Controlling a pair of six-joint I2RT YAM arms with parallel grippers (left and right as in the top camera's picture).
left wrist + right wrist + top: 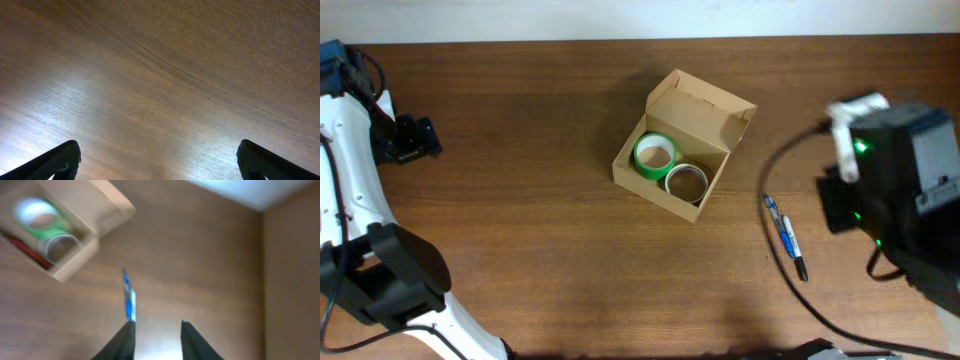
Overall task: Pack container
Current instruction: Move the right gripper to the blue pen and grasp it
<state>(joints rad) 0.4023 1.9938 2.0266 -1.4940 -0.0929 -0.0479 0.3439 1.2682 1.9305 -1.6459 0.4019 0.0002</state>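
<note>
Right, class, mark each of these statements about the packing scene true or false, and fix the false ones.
1. The box has its lid open. True.
2. The green roll lies on the table beside the box. False: it sits inside the box.
3. A second roll lies in the box next to the green roll. True.
4. The blue pen is packed in the box. False: it lies on the table outside the box.
5. The left claw is open and holds nothing. True.
</note>
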